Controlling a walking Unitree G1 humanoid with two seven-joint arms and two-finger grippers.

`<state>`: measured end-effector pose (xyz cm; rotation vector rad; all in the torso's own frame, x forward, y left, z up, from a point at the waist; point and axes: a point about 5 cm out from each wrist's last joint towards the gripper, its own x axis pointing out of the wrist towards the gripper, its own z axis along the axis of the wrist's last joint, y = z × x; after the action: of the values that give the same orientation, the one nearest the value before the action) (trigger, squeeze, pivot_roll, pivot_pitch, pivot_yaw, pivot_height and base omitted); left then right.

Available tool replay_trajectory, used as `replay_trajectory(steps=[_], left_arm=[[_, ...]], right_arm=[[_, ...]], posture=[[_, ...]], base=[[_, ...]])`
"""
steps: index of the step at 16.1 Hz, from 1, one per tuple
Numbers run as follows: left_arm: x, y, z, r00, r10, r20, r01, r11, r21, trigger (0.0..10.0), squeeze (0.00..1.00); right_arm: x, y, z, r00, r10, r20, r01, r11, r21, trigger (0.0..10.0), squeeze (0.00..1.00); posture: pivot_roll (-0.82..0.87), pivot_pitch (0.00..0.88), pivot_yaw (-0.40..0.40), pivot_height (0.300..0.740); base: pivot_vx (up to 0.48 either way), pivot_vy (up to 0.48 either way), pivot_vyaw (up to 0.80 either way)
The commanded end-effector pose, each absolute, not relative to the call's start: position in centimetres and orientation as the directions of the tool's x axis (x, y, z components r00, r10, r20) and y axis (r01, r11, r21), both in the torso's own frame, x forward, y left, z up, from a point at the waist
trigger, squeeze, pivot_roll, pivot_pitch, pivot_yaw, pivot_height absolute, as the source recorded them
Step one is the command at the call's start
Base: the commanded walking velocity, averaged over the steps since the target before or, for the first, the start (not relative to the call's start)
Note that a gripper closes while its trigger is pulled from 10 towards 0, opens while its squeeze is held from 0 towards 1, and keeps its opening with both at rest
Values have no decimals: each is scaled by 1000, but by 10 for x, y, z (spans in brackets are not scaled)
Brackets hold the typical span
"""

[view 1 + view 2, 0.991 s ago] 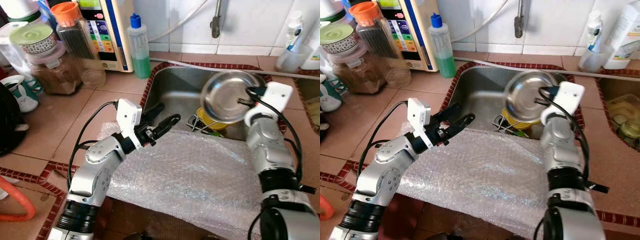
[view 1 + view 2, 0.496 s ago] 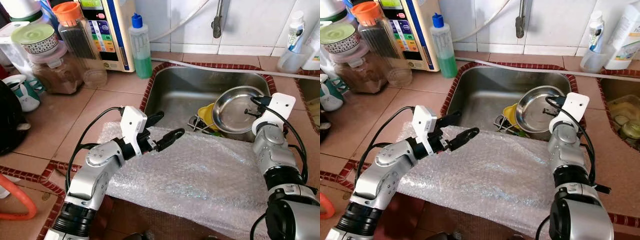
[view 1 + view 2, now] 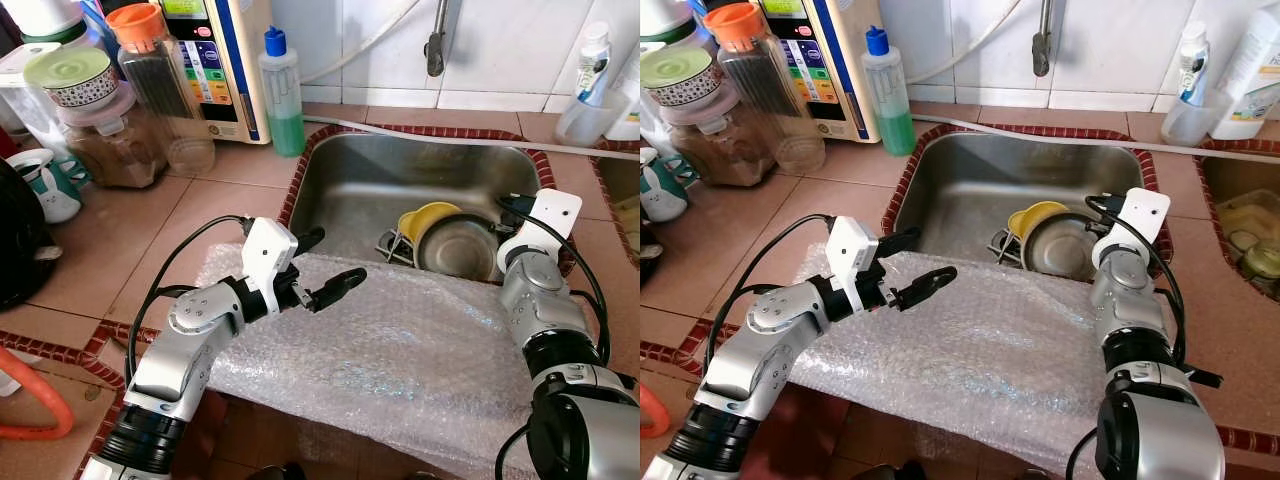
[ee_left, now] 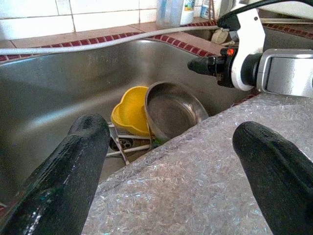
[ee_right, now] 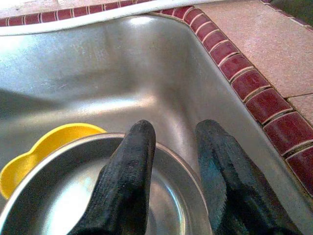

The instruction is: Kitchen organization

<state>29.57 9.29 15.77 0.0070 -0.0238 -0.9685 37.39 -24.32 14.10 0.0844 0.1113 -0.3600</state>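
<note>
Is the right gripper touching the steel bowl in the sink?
Not touching: the right wrist view shows the right gripper's open fingers above the steel bowl, clear of its rim.

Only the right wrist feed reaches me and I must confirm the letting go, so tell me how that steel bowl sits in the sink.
Observer: The round stainless steel bowl stands tilted on its edge in the steel sink, against the yellow plastic bowl, with the right gripper above it, clear of its rim.
Operator: Report the other arm.
Observer: The left gripper hovers open above the clear bubble wrap sheet at the sink's front edge, apart from both bowls.
Operator: Name what lies beside the bowls.
Observer: Thin metal pieces lie on their left, utensils or a wire rack; I cannot tell which.
</note>
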Motion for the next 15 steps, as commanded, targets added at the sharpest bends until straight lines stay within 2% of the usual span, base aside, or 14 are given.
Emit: replay_trajectory(steps=[1, 7, 11, 15], left_arm=[[296, 96, 156, 570, -822, 3, 821, 569, 32, 10000, 1000], [296, 98, 156, 580, -815, -4, 814, 579, 48, 10000, 1000], [300, 105, 158, 623, -782, 16, 780, 623, 57, 10000, 1000], [307, 115, 165, 706, -704, 76, 699, 710, 78, 10000, 1000]], right_arm=[[374, -240, 137, 932, -336, -137, 347, 936, 65, 10000, 1000], [376, -237, 140, 938, -326, -118, 335, 939, 74, 10000, 1000], [377, -235, 148, 951, -299, -75, 303, 952, 36, 10000, 1000], [377, -217, 164, 979, -187, 84, 198, 966, -167, 10000, 1000]], posture=[[-170, 143, 130, 740], [-166, 143, 130, 740], [-167, 143, 129, 740], [-167, 139, 123, 740]], base=[[0, 0, 0], [0, 0, 0], [0, 0, 0], [0, 0, 0]])
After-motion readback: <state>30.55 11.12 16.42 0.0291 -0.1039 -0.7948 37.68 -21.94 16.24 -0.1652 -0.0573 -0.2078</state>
